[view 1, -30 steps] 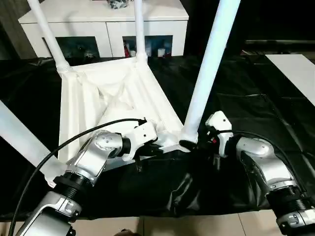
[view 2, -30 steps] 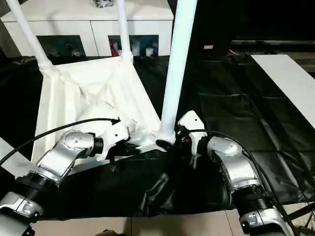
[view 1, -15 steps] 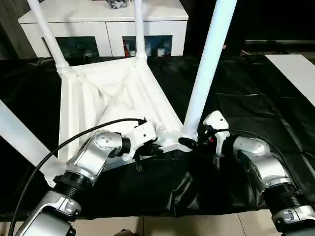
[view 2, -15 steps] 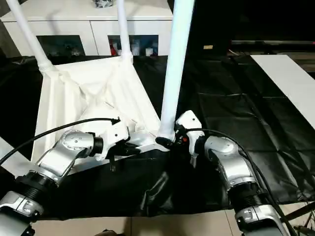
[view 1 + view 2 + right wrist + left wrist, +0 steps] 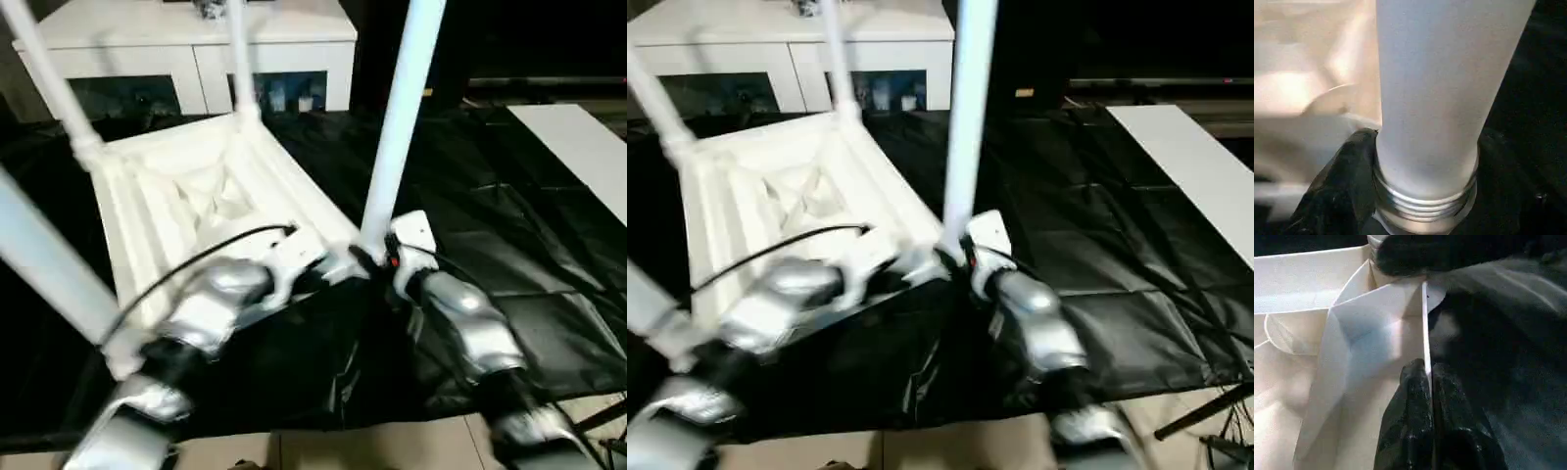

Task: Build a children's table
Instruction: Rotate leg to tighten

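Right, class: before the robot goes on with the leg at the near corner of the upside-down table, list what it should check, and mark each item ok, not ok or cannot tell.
1. Tabletop lies underside up on the black sheet: ok.
2. Left gripper pinches the tabletop's thin edge wall, fingers shut on it: ok.
3. Right gripper is at the base of the near leg; a black finger touches it: ok.
4. Near leg fully screwed home: not ok, threads show.
5. Other three legs seated in their sockets: cannot tell.
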You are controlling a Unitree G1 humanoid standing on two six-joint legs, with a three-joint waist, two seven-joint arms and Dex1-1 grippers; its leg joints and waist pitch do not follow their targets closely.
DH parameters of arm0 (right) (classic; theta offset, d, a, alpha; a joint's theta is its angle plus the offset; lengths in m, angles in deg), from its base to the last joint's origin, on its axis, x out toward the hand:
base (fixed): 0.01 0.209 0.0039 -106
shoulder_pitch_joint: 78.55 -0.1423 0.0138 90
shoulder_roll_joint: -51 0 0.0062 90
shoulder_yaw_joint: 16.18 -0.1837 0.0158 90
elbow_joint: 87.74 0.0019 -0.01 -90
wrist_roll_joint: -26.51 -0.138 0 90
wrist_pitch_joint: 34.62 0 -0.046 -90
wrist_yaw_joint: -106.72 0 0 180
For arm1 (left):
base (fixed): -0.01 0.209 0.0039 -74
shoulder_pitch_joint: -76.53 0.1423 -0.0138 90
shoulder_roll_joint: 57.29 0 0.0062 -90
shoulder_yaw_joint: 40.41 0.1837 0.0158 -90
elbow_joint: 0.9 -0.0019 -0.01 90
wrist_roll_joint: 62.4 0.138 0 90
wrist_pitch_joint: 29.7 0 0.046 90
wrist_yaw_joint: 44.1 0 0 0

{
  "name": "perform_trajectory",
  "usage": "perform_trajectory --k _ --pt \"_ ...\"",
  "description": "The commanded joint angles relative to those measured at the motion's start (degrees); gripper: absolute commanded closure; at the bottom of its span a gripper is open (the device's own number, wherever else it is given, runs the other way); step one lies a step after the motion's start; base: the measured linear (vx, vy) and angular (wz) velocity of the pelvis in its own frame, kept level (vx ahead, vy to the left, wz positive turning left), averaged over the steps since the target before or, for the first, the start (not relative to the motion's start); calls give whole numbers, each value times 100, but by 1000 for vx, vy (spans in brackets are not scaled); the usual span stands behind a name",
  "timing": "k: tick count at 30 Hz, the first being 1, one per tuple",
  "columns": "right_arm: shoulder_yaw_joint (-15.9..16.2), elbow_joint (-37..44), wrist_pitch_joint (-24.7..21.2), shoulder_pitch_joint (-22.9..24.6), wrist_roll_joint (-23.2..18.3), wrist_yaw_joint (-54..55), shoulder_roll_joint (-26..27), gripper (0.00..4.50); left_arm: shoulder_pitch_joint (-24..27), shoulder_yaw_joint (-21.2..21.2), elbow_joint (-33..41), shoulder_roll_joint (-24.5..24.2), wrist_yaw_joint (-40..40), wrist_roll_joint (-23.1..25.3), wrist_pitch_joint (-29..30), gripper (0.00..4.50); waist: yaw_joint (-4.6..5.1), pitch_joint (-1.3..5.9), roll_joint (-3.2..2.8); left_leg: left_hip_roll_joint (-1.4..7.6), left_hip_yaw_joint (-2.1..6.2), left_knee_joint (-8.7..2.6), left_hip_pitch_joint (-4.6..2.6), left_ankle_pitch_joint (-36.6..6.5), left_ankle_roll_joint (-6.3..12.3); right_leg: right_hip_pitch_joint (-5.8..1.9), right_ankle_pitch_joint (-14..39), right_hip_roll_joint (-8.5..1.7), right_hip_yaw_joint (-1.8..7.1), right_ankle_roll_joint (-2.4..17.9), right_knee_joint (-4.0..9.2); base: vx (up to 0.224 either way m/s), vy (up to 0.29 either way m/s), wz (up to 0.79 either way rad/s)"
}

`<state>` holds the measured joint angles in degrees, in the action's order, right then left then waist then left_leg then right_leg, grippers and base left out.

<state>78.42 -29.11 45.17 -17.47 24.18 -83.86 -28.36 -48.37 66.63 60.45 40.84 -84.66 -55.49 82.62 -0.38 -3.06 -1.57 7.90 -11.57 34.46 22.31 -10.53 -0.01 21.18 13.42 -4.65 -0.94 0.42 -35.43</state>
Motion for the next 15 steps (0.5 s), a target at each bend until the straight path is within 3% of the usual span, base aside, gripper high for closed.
perform_trajectory --k 1,2,4,5,8,10,13,15 --pt "-179 -335 -255 -43 199 654 37 178 -32 -75 -163 316 466 -94 54 450 2 324 108 504 277 -508 -176 -1653 -58 -9 1340 -426 222 1166 522 0 0 0" --pt "-308 -570 -291 -232 165 1204 311 178 -263 -129 -473 672 1076 34 38 450 -15 334 99 504 260 -502 -165 -1438 19 -29 1003 -419 220 1191 510 0 0 0" --pt "-291 -730 -264 -338 223 1469 466 178 -379 -116 -680 840 1391 128 -51 450 -47 358 104 505 240 -482 -198 -1230 111 -34 627 -408 213 1234 501 0 0 0" --pt "-238 -772 -244 -359 262 1432 496 178 -395 -87 -718 856 1432 166 -92 450 -73 375 115 499 240 -461 -143 -917 248 -95 218 -424 203 1258 452 0 0 0" --pt "-189 -740 -177 -357 264 1305 534 178 -376 -50 -691 833 1420 203 -170 450 -143 395 129 493 217 -396 -109 -349 633 -127 -549 -444 183 1298 375 0 0 0" --pt "-133 -461 73 -293 214 968 488 122 -275 3 -523 678 1268 258 -285 450 -155 378 118 499 217 -402 -114 -537 680 -127 -271 -465 184 1301 415 0 0 0" --pt "-160 -44 174 -211 206 853 342 86 -130 26 -293 462 1100 302 -333 450 -154 370 117 520 229 -422 -103 -655 631 -125 31 -442 179 1225 425 0 0 0" --pt "-223 172 106 -149 141 817 272 74 -50 53 -167 356 995 319 -368 450 -95 380 111 524 259 -441 -76 -666 596 -148 99 -431 159 1216 413 0 0 0"
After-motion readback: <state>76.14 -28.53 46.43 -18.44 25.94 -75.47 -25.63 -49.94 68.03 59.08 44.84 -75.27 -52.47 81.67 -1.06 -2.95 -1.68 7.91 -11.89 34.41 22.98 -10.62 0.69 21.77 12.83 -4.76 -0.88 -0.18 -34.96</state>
